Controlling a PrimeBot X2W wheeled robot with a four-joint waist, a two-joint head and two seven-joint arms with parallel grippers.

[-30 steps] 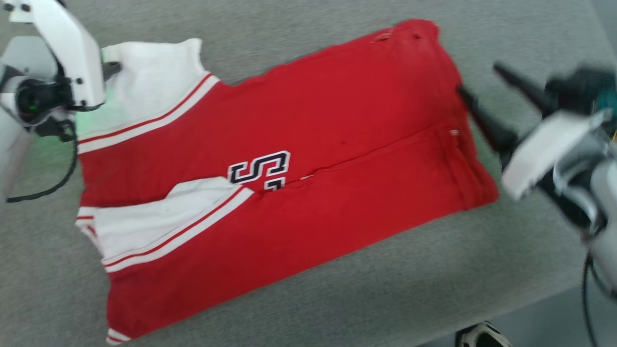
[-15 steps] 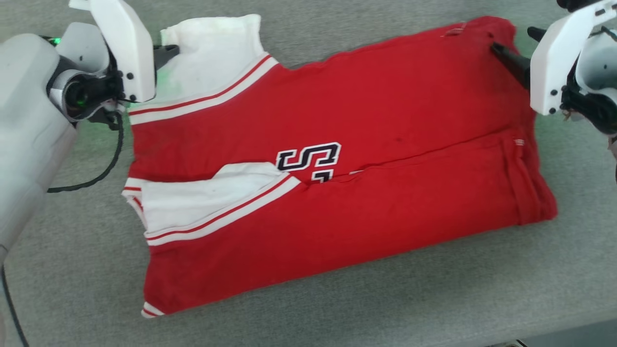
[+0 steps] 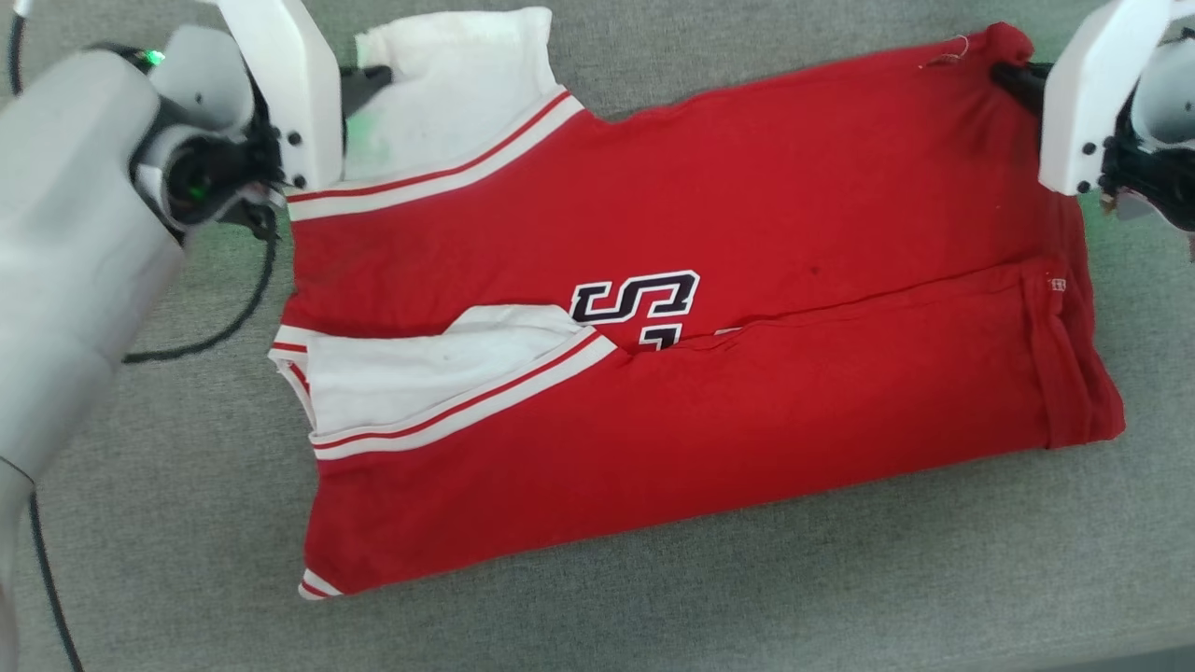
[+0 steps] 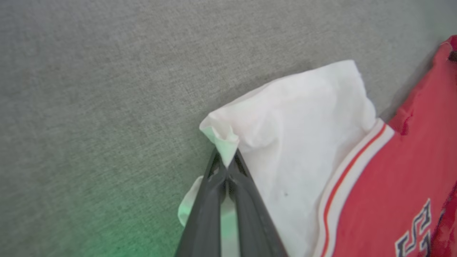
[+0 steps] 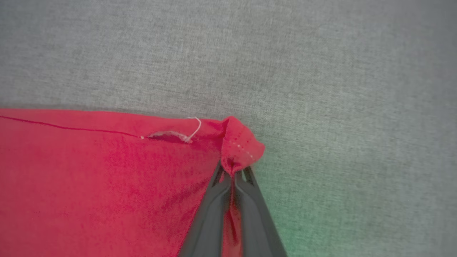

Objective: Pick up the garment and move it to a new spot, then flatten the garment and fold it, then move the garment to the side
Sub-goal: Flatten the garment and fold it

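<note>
The garment [image 3: 728, 224], a red shirt with white sleeve ends and a dark letter print, lies folded lengthwise on the grey surface. At its far left, my left gripper [image 4: 226, 165] is shut on the corner of the white sleeve end [image 4: 300, 117]; in the head view its fingers [image 3: 359, 84] sit mostly behind the white wrist housing. At the far right, my right gripper [image 5: 232, 172] is shut on the red hem corner [image 5: 239, 144]; in the head view its dark fingers [image 3: 1016, 78] meet that corner.
A grey fabric-covered table [image 3: 653, 607] lies under the shirt, with bare room in front and behind. A black cable [image 3: 233, 317] loops from the left arm beside the shirt's left edge. The near table edge shows at the lower right [image 3: 1158, 649].
The camera view has shifted, so the shirt sits further right in the picture. My right gripper came in from the right with open jaws and has closed on the hem corner. The left grip is unchanged.
</note>
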